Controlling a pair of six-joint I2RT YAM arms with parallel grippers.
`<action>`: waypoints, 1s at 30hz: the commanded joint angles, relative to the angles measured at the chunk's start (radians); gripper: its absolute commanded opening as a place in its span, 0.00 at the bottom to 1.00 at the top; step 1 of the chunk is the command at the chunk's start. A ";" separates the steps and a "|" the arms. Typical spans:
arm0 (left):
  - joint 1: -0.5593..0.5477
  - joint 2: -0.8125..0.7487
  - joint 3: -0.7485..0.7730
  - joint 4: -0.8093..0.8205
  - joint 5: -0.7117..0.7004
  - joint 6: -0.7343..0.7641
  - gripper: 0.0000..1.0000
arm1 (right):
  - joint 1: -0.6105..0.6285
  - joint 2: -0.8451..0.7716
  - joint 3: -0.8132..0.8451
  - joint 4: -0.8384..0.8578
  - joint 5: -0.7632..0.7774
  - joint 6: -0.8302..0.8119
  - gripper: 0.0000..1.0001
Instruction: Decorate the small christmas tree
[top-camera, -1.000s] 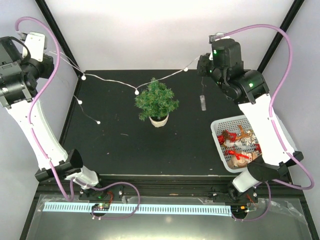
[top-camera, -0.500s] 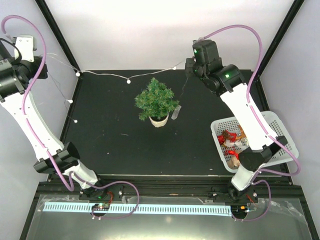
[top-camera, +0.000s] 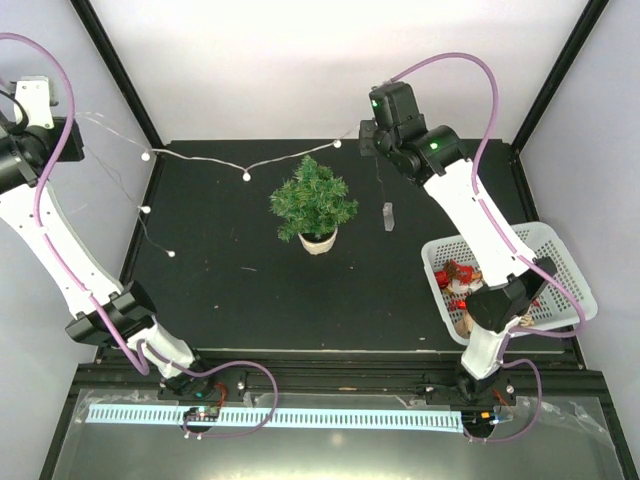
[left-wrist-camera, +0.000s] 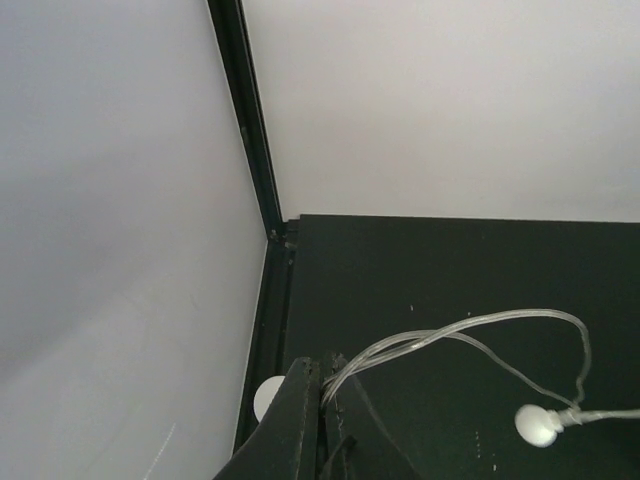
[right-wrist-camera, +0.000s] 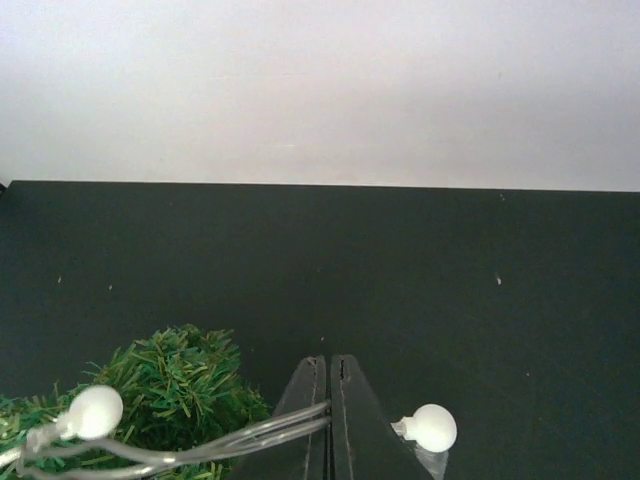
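The left hand (left-wrist-camera: 322, 365) and right hand (right-wrist-camera: 328, 360) each clamp the light string (top-camera: 246, 176), holding it stretched for draping. The small christmas tree (top-camera: 313, 198) stands below and between the hands, nearer the right hand.

Right claw (right-wrist-camera: 328, 362): two dark fingers pressed together, rising from the bottom edge at mid-frame.
Light string (right-wrist-camera: 250, 437): clear wire strands pinched between the fingers, trailing off to the lower left.
Left bulb (right-wrist-camera: 95, 412): round, white, in front of the needles.
Right bulb (right-wrist-camera: 433, 427): round, white, just beside the fingers.
Small christmas tree (right-wrist-camera: 170, 385): bushy green branches, lower left, under the wire.
Desk (right-wrist-camera: 420, 270): dark surface, flecked with pale specks.
Wall (right-wrist-camera: 320, 90): plain white, behind the desk.
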 joint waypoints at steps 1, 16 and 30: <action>0.030 0.020 0.032 -0.021 0.056 -0.032 0.02 | -0.002 0.035 0.031 0.033 -0.019 0.015 0.01; 0.119 0.019 0.011 -0.084 0.118 0.027 0.02 | -0.002 0.183 0.126 0.045 -0.095 0.027 0.01; 0.266 -0.179 -0.163 -0.153 0.198 0.245 0.02 | -0.002 0.295 0.152 0.060 -0.193 0.046 0.01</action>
